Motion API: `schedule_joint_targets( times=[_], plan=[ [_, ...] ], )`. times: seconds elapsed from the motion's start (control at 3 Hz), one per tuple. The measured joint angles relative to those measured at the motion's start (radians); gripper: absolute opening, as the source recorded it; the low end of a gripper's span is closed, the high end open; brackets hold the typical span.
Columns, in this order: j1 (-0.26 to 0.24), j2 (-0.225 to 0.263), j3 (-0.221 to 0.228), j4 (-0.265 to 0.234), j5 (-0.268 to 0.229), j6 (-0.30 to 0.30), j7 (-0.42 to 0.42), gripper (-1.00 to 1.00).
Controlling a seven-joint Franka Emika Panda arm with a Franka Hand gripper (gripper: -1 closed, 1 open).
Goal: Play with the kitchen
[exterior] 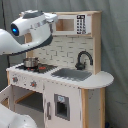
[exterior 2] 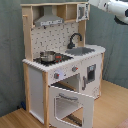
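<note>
A white robot arm (exterior: 27, 32) with rounded, glossy segments, dark joint seams and a blue glowing ring on one round end cap.

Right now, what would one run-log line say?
arm: raised by kitchen top | oven door: open | pot: on stovetop | gripper: open
</note>
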Motion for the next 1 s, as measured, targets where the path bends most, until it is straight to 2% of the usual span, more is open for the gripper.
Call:
schedule_joint_targets(
  times=[1.0],
  plan=[
    [0.000, -0.226, 0.025, 0.000, 0.000, -0.167, 0.216, 1.00]
  ],
)
